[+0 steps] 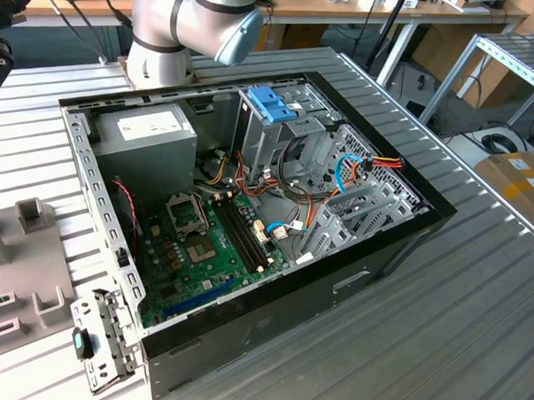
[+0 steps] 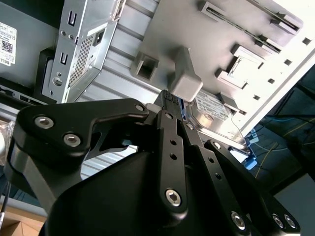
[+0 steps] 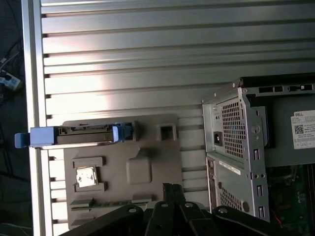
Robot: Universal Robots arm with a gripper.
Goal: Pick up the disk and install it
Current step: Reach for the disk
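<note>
The disk stands on edge in a slot of the grey fixture plate; it is a dark slab in a bright blue carrier, and one blue end reaches past the table's edge. In the second wrist view its silver face shows beyond the black fingers. My gripper hovers over the fixture, off to the side of the disk and not touching it. Its fingertips are pressed together and hold nothing.
The open computer case lies on the slatted metal table. Inside are an upright metal drive cage with a light blue tab, a power supply and a motherboard. The case's perforated rear is beside the fixture.
</note>
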